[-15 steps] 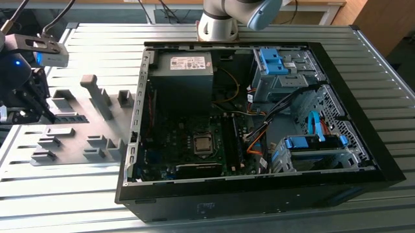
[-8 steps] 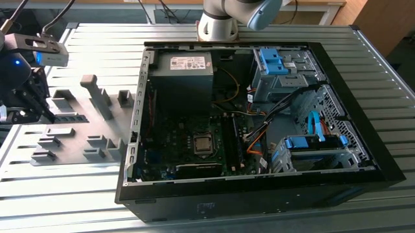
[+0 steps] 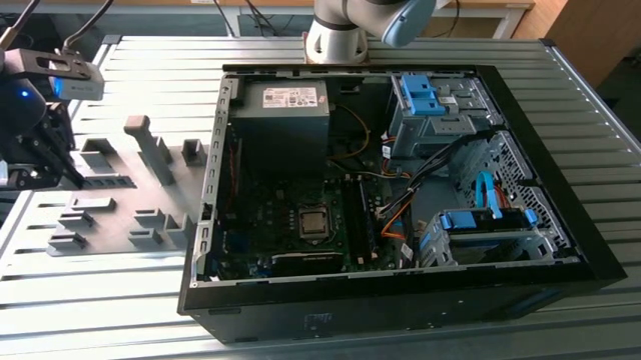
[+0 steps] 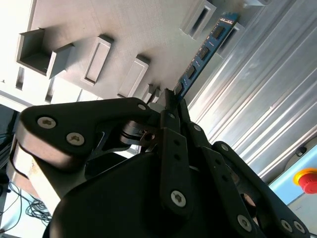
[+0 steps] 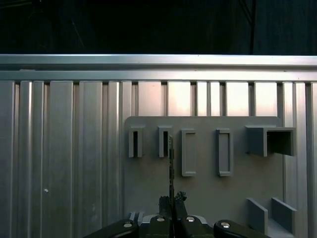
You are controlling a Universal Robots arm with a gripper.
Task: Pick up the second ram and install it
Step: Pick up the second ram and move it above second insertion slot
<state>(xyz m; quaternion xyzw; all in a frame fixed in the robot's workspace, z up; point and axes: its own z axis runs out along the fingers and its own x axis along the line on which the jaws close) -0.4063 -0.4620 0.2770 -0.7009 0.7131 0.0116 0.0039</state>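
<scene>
1. Tool (image 4: 171,96): clamps one end of the second ram (image 4: 205,47), over the grey fixture plate (image 4: 124,44).
2. Looks like the pick-up step; hangs well apart from the computer case (image 3: 401,307).
3. Calls for a firm, square hold.

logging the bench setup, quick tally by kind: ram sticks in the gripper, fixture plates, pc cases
ram stick in the gripper: 1
grey fixture plate: 1
open pc case: 1
total: 3
</scene>
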